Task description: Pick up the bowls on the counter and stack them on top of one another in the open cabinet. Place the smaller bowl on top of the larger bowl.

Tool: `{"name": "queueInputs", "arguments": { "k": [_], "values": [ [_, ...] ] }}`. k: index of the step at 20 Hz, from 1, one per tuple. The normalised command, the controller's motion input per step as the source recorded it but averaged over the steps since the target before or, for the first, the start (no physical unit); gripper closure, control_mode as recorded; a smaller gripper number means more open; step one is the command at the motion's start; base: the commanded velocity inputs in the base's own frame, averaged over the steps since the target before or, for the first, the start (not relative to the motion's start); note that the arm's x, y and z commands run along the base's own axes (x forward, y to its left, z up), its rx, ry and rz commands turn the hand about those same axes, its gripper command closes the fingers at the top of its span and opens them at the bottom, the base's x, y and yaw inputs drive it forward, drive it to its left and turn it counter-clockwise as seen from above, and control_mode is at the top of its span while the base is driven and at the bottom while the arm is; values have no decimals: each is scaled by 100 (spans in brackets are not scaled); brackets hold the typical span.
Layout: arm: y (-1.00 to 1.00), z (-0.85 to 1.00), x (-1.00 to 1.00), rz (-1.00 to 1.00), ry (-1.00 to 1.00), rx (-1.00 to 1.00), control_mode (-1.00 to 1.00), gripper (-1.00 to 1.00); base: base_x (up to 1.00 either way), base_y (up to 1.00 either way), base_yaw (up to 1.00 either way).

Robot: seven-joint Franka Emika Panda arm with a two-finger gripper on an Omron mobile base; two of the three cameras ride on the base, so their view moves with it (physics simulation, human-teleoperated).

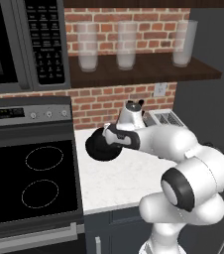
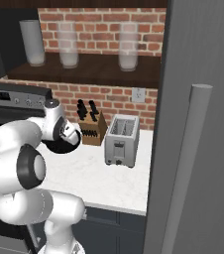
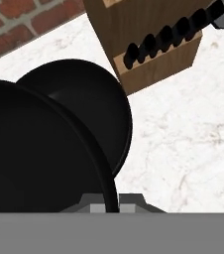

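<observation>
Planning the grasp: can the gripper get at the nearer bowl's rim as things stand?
Likely yes: in the hand view the rim of the nearer bowl runs between the tips of the gripper, with nothing across it. The farther bowl and knife block sit behind it.

Two black bowls (image 3: 34,163) (image 3: 91,106), three glasses (image 1: 87,47) (image 1: 126,44) (image 1: 184,43), one toaster (image 2: 122,140), one knife block (image 2: 92,130), one microwave (image 1: 25,44)

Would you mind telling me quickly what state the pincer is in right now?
Pincer: closed on the rim of a black bowl, its fingers either side of the rim.
</observation>
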Motion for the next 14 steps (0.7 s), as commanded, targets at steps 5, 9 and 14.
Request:
{"name": "queueInputs", "arguments": {
  "k": [5,9,14],
  "values": [
    [0,-12,27,0,0,0,-100,100,0,0,0],
    [0,-8,27,0,0,0,-100,100,0,0,0],
    [0,-11,31,0,0,0,-100,-100,0,0,0]
  ]
}}
